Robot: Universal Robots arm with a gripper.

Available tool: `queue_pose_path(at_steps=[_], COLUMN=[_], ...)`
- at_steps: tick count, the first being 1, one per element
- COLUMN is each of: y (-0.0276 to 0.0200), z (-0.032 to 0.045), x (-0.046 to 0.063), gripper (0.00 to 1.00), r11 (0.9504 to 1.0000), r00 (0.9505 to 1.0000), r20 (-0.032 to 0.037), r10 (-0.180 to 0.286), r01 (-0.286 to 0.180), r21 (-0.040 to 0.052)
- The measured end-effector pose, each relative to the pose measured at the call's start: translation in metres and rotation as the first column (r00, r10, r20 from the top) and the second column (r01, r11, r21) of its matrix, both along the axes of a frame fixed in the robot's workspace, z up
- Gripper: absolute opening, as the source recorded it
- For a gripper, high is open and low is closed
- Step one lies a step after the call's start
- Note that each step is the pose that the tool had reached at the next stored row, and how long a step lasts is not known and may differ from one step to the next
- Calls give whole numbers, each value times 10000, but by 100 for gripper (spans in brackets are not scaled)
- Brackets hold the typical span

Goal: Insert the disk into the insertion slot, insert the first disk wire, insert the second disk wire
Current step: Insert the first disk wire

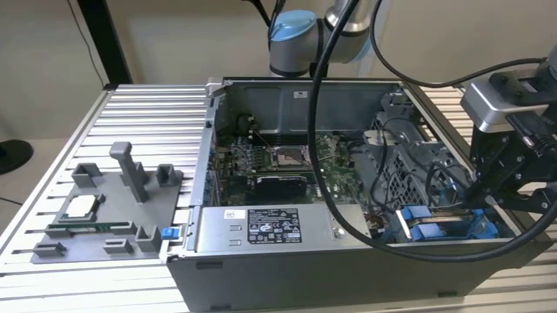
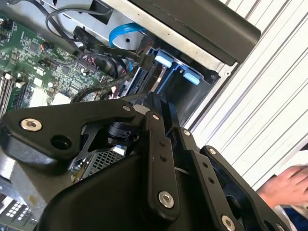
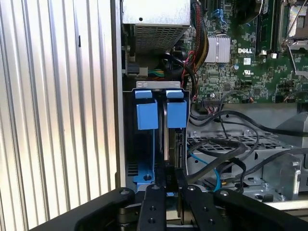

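Observation:
The insertion slot (image 3: 129,144) is a grey bay with two bright blue tabs (image 3: 147,114) at the case's front corner. It also shows in the exterior view (image 1: 435,225) and in the second wrist view (image 2: 166,62). The disk (image 3: 166,139) stands edge-on in it as a thin silver strip between the blue rails. My gripper (image 3: 171,185) hangs right over the bay with its black fingers (image 3: 154,202) drawn close on a black cable's end beside the disk. In the exterior view the gripper (image 1: 496,199) sits above the blue parts. Loose black and blue cables (image 3: 211,168) lie beside the bay, plugged into nothing there.
The open computer case (image 1: 348,274) lies on a ribbed aluminium table (image 1: 139,104). The grey power supply box (image 1: 261,228) sits beside the bay and the motherboard (image 1: 278,160) behind it. A grey parts fixture (image 1: 113,208) stands at the exterior view's left. A person's hand (image 2: 284,185) rests on the table outside the case.

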State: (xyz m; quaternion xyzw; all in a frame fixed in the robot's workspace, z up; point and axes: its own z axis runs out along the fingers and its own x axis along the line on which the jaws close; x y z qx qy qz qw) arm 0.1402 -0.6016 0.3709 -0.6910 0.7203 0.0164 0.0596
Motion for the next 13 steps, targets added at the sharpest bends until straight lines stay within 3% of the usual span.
queue_pose_path(at_steps=[5,6,7,10,12,13], y=[0,0,-1,0,-1,0], z=[-1,-2,-2,-6,-9,-10], x=[0,1,2,1,1,1], gripper=[0,0,0,0,0,0], r11=[10000,10000,10000,10000,10000,10000], r00=[10000,10000,9999,9992,9980,9976], r20=[-8,-50,-159,-389,-626,-691], r10=[-2,1,1,0,-1,0], r01=[2,-1,-1,0,1,0], r21=[1,1,1,3,1,2])
